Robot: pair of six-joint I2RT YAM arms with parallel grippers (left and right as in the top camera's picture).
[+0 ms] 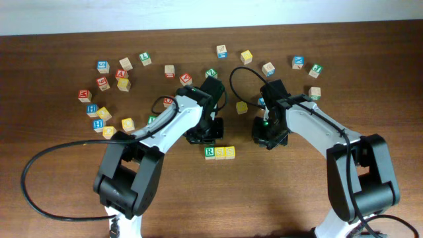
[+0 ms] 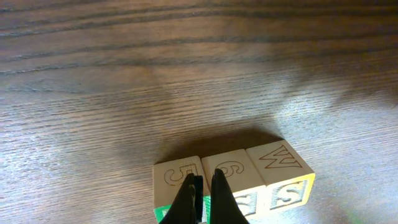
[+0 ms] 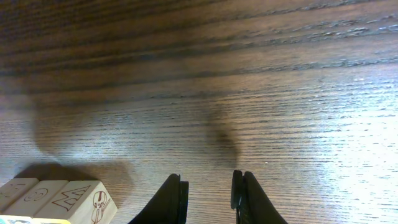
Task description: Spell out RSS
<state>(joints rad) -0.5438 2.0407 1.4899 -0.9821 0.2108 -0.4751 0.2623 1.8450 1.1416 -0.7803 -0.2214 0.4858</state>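
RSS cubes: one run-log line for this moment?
R, middle S, end S: touching in line | left gripper: shut, empty, by R | right gripper: open, empty, off end S | word: reads RSS

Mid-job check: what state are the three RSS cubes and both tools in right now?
R cube: R face up, left end of the word, flush with its neighbour.
Middle S cube: S face up, flush on both sides.
End S cube: S face up, right end, flush with its neighbour.
Left tool: shut, holding nothing, above the seam beside the R cube.
Right tool: open, empty, off to the side of the cubes.
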